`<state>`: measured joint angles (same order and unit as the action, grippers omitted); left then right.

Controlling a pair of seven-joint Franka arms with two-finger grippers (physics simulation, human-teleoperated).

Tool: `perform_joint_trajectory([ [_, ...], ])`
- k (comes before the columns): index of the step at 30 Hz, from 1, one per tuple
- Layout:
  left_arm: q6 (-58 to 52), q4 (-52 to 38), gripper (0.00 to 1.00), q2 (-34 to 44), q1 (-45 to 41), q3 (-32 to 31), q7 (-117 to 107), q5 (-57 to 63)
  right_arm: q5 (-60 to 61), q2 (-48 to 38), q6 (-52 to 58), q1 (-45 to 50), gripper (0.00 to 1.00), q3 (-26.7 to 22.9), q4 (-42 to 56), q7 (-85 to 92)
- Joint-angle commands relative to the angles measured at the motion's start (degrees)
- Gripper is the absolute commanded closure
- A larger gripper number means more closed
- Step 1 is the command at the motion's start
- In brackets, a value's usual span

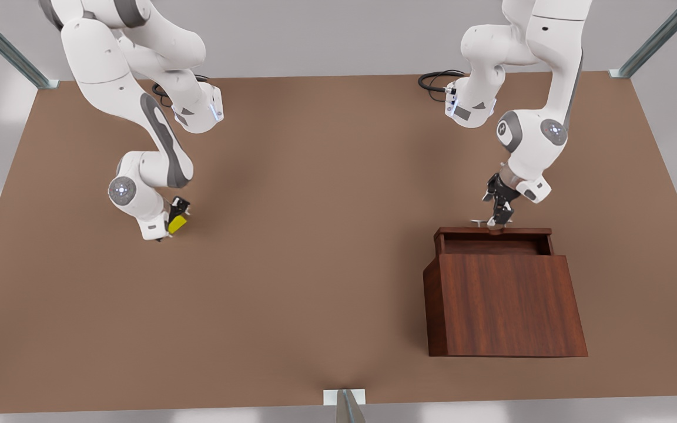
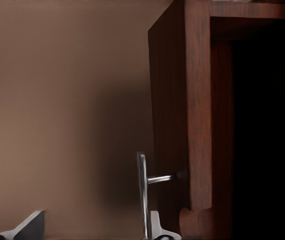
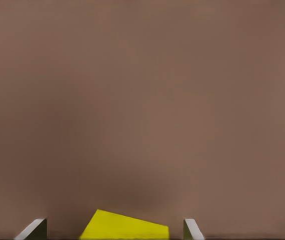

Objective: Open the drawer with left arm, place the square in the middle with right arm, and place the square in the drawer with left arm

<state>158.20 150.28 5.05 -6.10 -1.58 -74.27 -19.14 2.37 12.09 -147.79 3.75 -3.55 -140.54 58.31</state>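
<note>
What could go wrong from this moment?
The left gripper is open at the drawer handle, with the bar near one finger, so a pull might slip. The drawer is only partly out, perhaps too narrow for a drop. The right gripper straddles the square without clamping; closing off-centre could knock it.

Two white robot arms work over one brown table, each ending in one black two-finger gripper: the left gripper and the right gripper. There is one wooden cabinet with one drawer, and that drawer carries one thin silver handle. One yellow square is on the scene, and two black cables show, one by each arm's base.
</note>
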Motion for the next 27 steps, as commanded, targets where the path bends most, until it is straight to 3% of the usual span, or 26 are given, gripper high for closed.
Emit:
perform_joint_trajectory([
  [1, 0.00, 0.10, 0.00, 0.04, 0.03, 0.00, 0.00, -0.02, 0.00, -0.48, 0.05, 0.03, 0.00, -0.05, 0.00, 0.23],
  [6, -0.79, 2.04, 0.00, 1.62, 0.03, 0.00, 0.00, -0.02, 0.00, -4.27, -1.01, -2.08, 0.00, -0.14, -4.22, 1.28],
  [17, -4.04, 4.24, 0.00, 5.05, -0.32, 1.41, -0.61, -0.02, 0.00, -1.45, -10.06, -3.66, 0.00, -0.23, -9.85, 1.55],
  [20, -5.01, 5.38, 0.00, 6.63, -0.49, 1.49, -0.70, -0.02, 0.00, -0.57, -10.50, -3.66, 0.14, -0.23, -9.93, 1.55],
  [23, -8.43, 6.17, 0.00, 10.15, -0.85, 1.58, -1.23, -0.02, 0.00, -0.66, -10.15, -3.66, 0.39, -0.23, -9.93, 1.46],
  [27, -14.14, 1.96, 0.00, 14.36, -0.93, 1.85, -1.41, 0.25, 0.00, -0.93, -9.89, -3.58, 0.40, -0.14, -9.76, 1.28],
])
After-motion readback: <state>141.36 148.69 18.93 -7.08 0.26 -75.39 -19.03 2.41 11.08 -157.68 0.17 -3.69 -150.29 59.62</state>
